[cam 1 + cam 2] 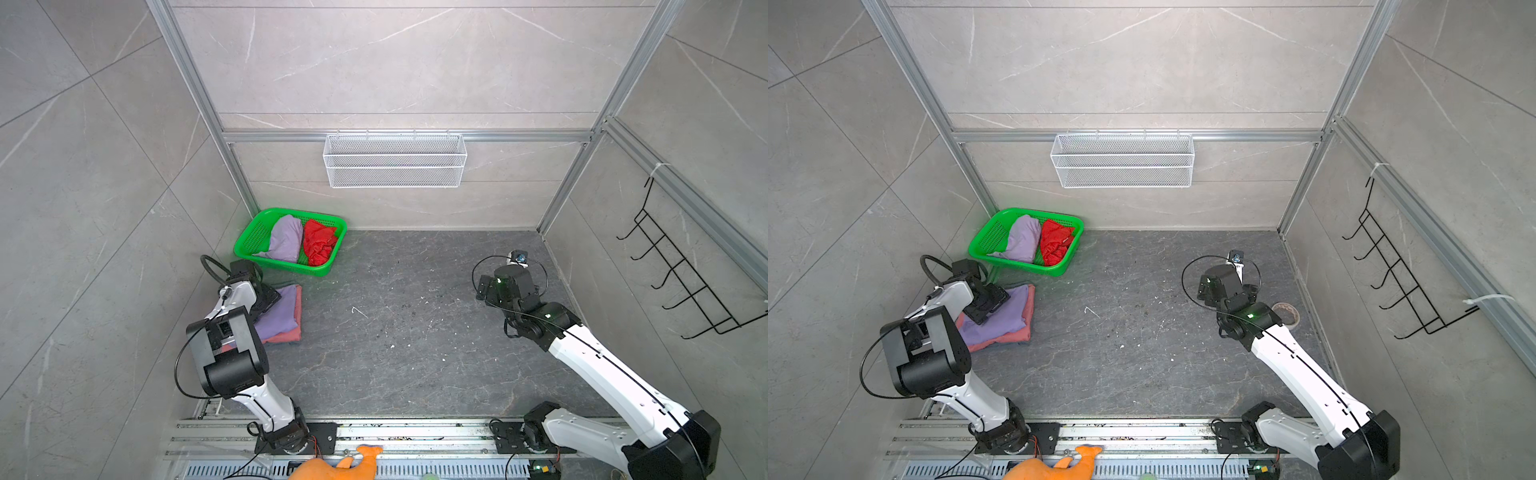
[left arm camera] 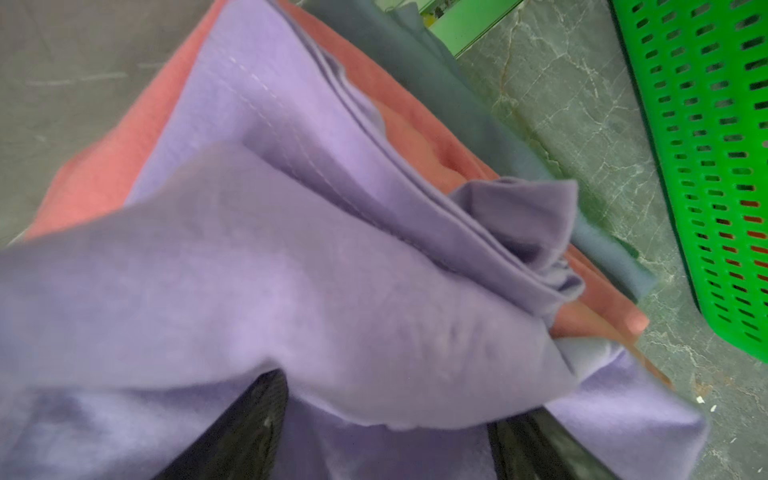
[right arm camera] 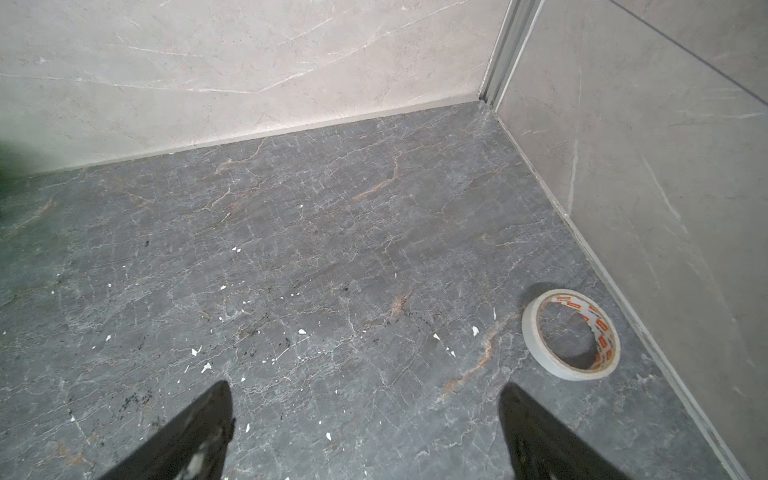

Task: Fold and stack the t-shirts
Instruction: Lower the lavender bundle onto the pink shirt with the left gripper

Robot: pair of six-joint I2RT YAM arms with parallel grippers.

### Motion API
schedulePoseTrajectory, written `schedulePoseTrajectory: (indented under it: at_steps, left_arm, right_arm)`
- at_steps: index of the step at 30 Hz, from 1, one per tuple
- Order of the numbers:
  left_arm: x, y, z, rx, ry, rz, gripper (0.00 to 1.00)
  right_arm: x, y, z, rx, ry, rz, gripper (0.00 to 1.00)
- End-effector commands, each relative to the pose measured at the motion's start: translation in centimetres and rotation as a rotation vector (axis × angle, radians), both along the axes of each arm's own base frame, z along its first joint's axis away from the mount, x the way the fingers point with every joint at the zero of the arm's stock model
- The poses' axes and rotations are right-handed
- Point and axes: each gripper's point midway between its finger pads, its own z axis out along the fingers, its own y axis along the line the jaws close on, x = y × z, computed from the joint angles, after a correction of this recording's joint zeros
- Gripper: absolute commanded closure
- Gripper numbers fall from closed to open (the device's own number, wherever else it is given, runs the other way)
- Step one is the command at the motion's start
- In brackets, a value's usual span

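Three stacked: lavender t-shirt [image 1: 278,320] on pink t-shirt [image 1: 286,336] on grey-green t-shirt.
Left pincer [image 2: 390,403]: wide, lavender cloth draped over.
Right pincer [image 3: 365,386]: wide, empty.
Next: likely green basket [image 1: 286,269], just beyond.

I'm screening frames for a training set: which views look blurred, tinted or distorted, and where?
Left wrist view: the lavender t-shirt near the lens is soft and smeared, the green basket sharper. Right wrist view: floor and tape roll crisp, a green cast at one edge. Both top views: even light, wide-angle bend tilts the frame posts outward.
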Motion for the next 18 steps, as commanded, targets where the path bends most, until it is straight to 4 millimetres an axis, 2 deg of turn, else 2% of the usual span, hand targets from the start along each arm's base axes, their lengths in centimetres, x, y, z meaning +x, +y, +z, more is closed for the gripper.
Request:
schedulePoseTrajectory:
  at_steps: [1, 5, 7, 18]
  left_arm:
    - [0.7, 0.7, 4.2, 0.048, -0.109, -0.002, 0.24]
    - [1.0, 1.1, 8.3, 0.111, -0.186, -0.02, 0.24]
    - [1.3, 1.5, 9.0, 0.142, -0.199, -0.027, 0.23]
    - [4.3, 3.5, 5.2, 0.164, -0.206, -0.049, 0.24]
  right_arm:
    - [-0.3, -0.7, 1.5, 0.006, -0.028, -0.03, 0.0]
    - [-0.3, -0.7, 1.5, 0.006, -0.027, -0.03, 0.01]
    - [-0.2, -0.6, 1.4, 0.007, -0.027, -0.03, 0.0]
    - [-0.3, -0.3, 0.9, 0.029, -0.008, -0.025, 0.0]
